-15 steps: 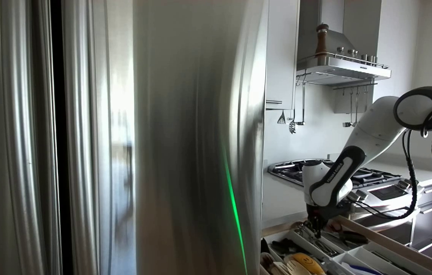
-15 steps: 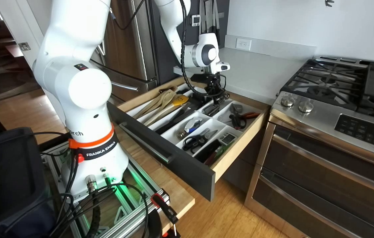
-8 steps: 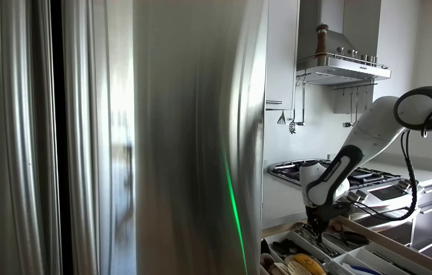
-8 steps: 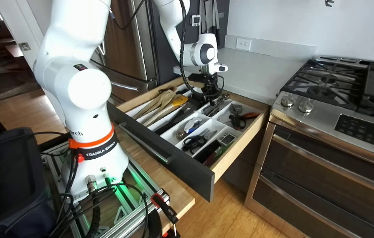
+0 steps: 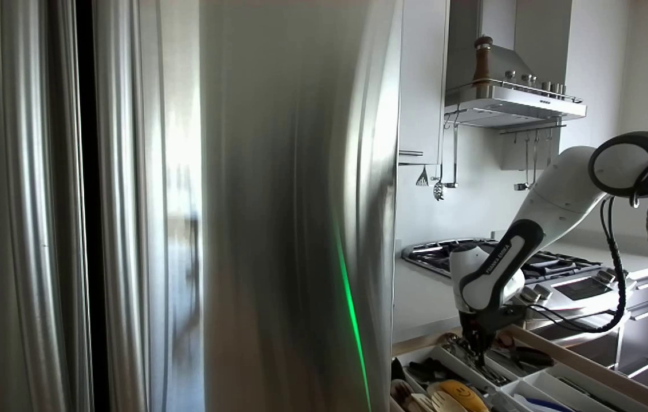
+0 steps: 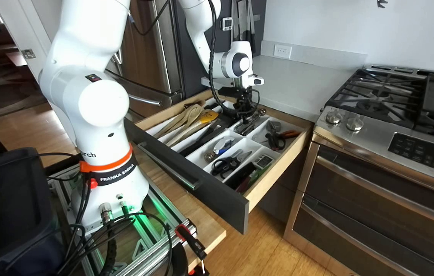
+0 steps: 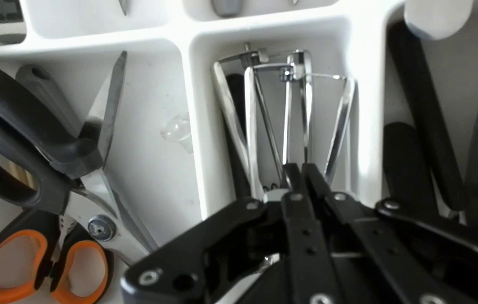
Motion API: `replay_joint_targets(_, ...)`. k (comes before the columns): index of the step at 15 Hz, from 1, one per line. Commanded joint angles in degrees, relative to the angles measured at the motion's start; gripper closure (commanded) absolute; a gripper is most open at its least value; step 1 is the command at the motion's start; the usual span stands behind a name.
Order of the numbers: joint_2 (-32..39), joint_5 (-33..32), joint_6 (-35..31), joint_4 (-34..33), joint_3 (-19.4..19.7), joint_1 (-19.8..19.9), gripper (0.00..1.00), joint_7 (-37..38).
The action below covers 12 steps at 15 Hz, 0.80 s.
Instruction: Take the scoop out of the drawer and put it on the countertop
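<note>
The open drawer [image 6: 267, 188] shows in both exterior views. Shiny metal squeeze handles, seemingly of scoops [image 7: 252, 131], lie in a narrow white compartment in the wrist view. They also show in both exterior views [image 5: 493, 373] [image 6: 244, 127]. Their bowl ends are hidden under my gripper in the wrist view. My gripper [image 7: 300, 166] points down among the handles, fingertips close together with a thin gap. It also shows in both exterior views [image 5: 479, 361] [image 6: 245, 120]. Handles meet both fingertips; I cannot tell whether one is between them. The pale countertop [image 6: 297, 76] is behind the drawer.
White divider walls [image 7: 199, 156] stand close on both sides. Black and orange scissors [image 7: 89, 211] lie in the neighbouring compartment. Black-handled utensils [image 7: 427, 118] lie on the other side. A yellow utensil [image 6: 208, 116] and wooden spoons are farther over. A stove [image 6: 385, 96] stands beside the counter.
My gripper has shifted slightly and gone lower into the compartment with the metal handles. The drawer and its contents show no clear movement.
</note>
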<state>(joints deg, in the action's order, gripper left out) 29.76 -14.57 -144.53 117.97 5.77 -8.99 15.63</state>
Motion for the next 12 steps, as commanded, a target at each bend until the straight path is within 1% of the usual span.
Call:
replay_joint_targets(1, 0.8, 1.0, 1.3, -1.0, -0.4, 0.8, 0.95, -1.1)
replay_joint_targets(2, 0.9, 1.0, 1.3, -1.0, -0.4, 0.8, 0.93, -1.1)
replay_joint_targets(4, 0.9, 1.1, 1.5, -1.0, -0.5, 1.0, 0.87, -1.3)
replay_joint_targets(5, 0.9, 1.0, 1.6, -1.1, -0.4, 1.0, 0.87, -1.2)
replay_joint_targets(6, 0.9, 1.1, 1.6, -1.1, -0.4, 1.1, 0.82, -1.2)
replay_joint_targets(7, 0.9, 1.1, 1.7, -1.1, -0.4, 1.2, 0.86, -1.4)
replay_joint_targets(9, 1.1, 1.2, 1.8, -1.2, -0.5, 1.4, 0.86, -1.5)
replay_joint_targets(11, 1.2, 1.4, 2.0, -1.3, -0.7, 1.6, 0.82, -1.7)
replay_joint_targets(12, 1.4, 1.5, 2.2, -1.4, -0.8, 1.7, 0.83, -1.8)
